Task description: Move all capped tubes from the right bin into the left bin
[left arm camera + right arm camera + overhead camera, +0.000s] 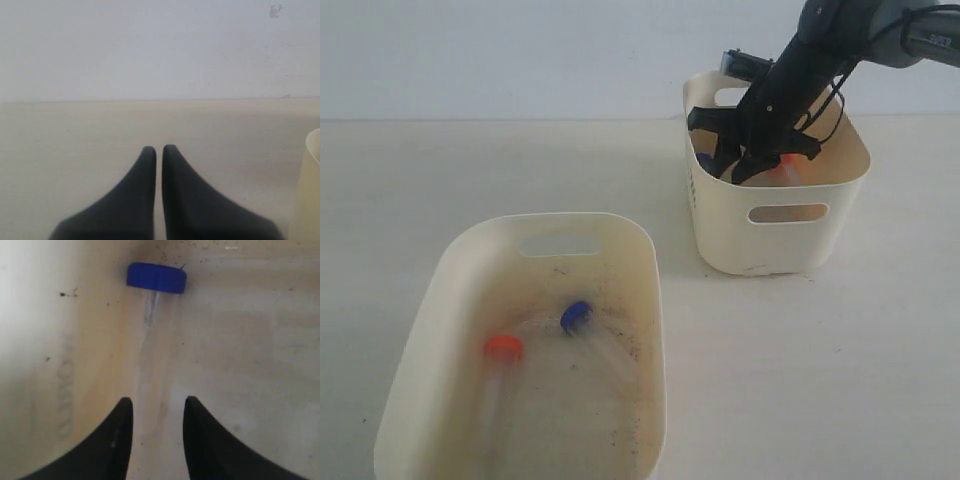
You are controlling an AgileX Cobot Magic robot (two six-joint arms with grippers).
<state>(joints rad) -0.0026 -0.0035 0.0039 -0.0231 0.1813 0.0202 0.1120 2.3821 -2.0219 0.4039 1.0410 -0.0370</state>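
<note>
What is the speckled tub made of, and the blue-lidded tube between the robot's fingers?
The left bin looks like smooth cream plastic, moulded with rounded corners. The tube seems clear plastic, maybe glass: the floor shows through. Its blue cap looks opaque plastic.

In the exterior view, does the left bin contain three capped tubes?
No, the left bin holds only two: one orange-capped tube and one blue-capped tube.
</note>
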